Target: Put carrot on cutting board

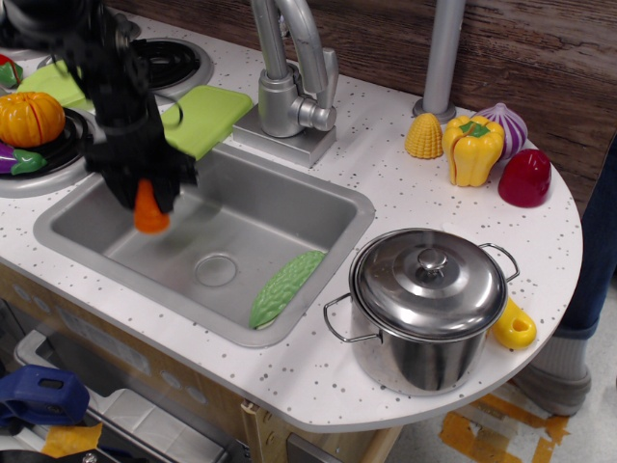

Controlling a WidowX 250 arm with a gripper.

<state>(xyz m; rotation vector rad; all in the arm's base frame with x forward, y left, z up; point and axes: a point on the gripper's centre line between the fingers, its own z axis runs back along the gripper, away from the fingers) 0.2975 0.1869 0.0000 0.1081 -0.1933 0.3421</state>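
Observation:
The small orange carrot hangs wide end down from my black gripper, which is shut on its top and holds it lifted above the left part of the sink floor. The light-green cutting board lies flat on the counter behind the sink's left corner, beside the faucet base, partly hidden by my arm. The gripper is in front of and a little left of the board.
A bumpy green gourd toy lies in the sink. The faucet stands right of the board. An orange pumpkin toy sits on the left burner. A steel pot and toy vegetables are at the right.

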